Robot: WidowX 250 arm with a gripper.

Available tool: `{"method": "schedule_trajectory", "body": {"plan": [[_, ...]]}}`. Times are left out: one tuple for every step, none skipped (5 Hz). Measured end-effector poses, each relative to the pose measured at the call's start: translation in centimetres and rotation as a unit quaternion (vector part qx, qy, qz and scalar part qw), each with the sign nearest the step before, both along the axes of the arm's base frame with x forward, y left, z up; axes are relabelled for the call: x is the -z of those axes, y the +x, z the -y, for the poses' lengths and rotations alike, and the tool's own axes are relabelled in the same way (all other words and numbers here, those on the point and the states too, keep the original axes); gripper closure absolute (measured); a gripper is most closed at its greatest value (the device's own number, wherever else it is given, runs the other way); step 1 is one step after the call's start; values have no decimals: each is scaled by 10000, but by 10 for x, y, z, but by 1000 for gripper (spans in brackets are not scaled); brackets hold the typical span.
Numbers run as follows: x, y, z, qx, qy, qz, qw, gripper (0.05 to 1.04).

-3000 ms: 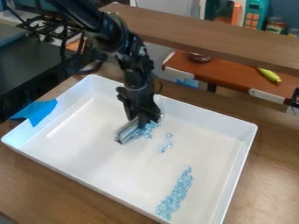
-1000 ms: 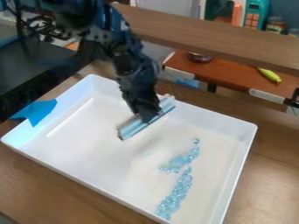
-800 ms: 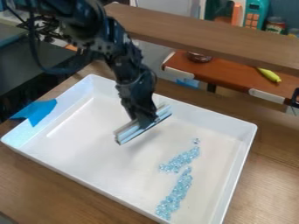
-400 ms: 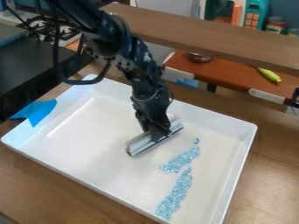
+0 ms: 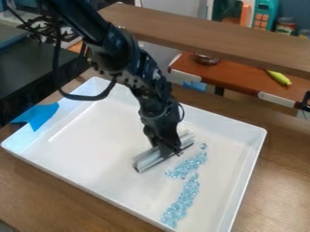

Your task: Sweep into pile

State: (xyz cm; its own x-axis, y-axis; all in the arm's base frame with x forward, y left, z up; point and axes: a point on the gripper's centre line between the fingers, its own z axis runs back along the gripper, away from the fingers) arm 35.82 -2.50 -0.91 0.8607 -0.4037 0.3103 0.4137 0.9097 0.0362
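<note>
My gripper (image 5: 167, 149) is low over the middle of the white tray (image 5: 91, 149), shut on a grey, bar-shaped sweeping tool (image 5: 148, 160). The tool lies slantwise, from lower left to upper right, just left of the beads. A short band of light-blue clear beads (image 5: 187, 166) is beside the tool, with a single bead (image 5: 203, 146) at its upper end. A longer band of the same beads (image 5: 181, 201) runs below it toward the tray's front right. The two bands nearly meet.
Blue tape (image 5: 39, 115) covers part of the tray's left wall. Raised walls surround the work area. Behind the tray are a wooden beam (image 5: 212, 38) and a red-brown shelf (image 5: 236, 80) with a yellow toy (image 5: 279, 77). A dark stove (image 5: 36, 68) stands at the left.
Between the first two frames, the upper beads moved down and right toward the longer band. Since then, my gripper and the tool have come down and right, close to them.
</note>
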Motion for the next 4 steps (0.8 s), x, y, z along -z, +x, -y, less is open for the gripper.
{"method": "schedule_trajectory", "body": {"plan": [[-1, -15, 12, 125, -96, -89, 9998, 722], [-2, -31, 21, 200, -272, -263, 9991, 722], [-3, -45, 30, 290, -457, -441, 9976, 722], [-8, -55, 37, 425, -617, -556, 9956, 722]]}}
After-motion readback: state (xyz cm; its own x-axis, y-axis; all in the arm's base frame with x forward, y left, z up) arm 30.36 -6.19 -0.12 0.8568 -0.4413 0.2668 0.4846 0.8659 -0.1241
